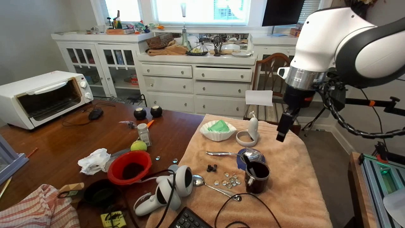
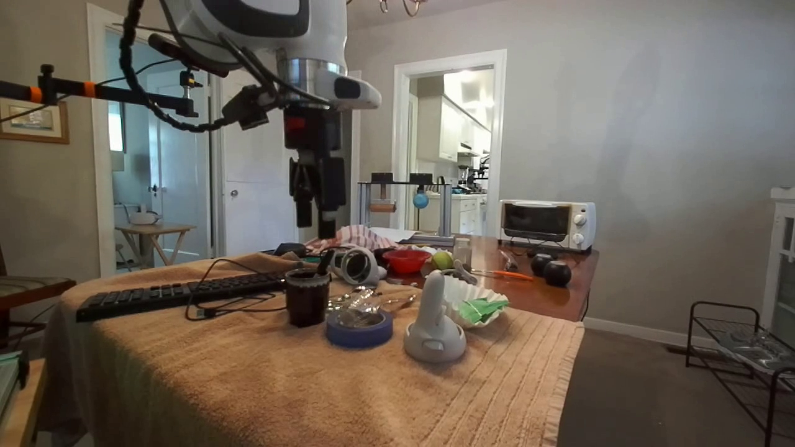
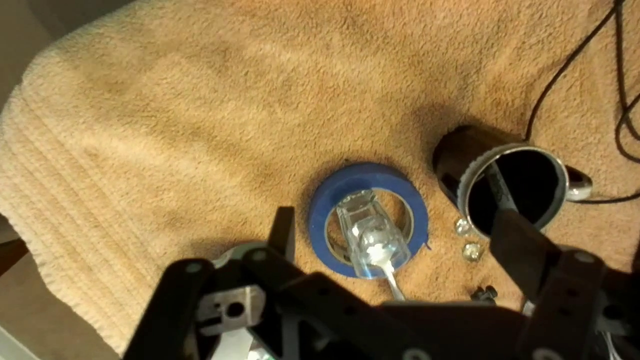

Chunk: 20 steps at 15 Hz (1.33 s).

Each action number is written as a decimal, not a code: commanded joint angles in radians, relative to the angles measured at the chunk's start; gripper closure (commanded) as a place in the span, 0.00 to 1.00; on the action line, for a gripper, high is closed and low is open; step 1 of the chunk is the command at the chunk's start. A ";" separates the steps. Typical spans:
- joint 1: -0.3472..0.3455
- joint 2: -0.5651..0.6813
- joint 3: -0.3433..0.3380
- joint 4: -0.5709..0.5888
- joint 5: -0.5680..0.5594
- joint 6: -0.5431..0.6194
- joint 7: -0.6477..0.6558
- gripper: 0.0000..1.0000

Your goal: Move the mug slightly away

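The mug (image 1: 257, 183) is dark and glossy and stands upright on the tan towel. It also shows in an exterior view (image 2: 307, 304) and in the wrist view (image 3: 457, 155), where its handle points right. A dark stick-like item with a pale marked part leans inside it. My gripper (image 3: 395, 217) is open and empty, fingers wide apart, high above the towel. It shows raised in both exterior views (image 1: 281, 134) (image 2: 315, 225). In the wrist view its right finger overlaps the mug's rim, but the gripper is well above and not touching it.
A blue tape roll (image 3: 367, 172) beside the mug bears a clear glass (image 3: 357, 215) with a spoon in it. Glass beads (image 1: 232, 181), a second spoon (image 1: 218, 189), a white controller (image 2: 435, 341), a keyboard (image 2: 180, 292) and a cable (image 1: 265, 205) lie around.
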 commanded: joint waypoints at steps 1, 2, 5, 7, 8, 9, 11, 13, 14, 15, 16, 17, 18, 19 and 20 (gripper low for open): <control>0.034 0.100 0.011 0.001 0.029 0.081 0.035 0.00; 0.039 0.119 0.012 0.001 0.033 0.103 0.042 0.00; 0.055 0.177 0.018 0.000 0.066 0.175 0.099 0.00; 0.076 0.208 0.021 0.000 0.115 0.198 0.113 0.00; 0.082 0.219 0.024 0.001 0.127 0.204 0.121 0.00; 0.092 0.231 0.027 0.001 0.147 0.217 0.119 0.00; 0.110 0.247 0.032 0.001 0.192 0.245 0.112 0.00; 0.124 0.260 0.037 0.001 0.232 0.271 0.108 0.00; 0.129 0.268 0.041 0.001 0.241 0.289 0.111 0.02; 0.131 0.274 0.043 0.002 0.245 0.302 0.114 0.09; 0.132 0.282 0.045 0.002 0.244 0.320 0.119 0.13; 0.132 0.288 0.047 0.002 0.243 0.333 0.120 0.22; 0.133 0.296 0.048 0.002 0.248 0.348 0.117 0.28; 0.132 0.302 0.048 0.002 0.244 0.359 0.117 0.39; 0.132 0.308 0.048 0.002 0.243 0.368 0.118 0.39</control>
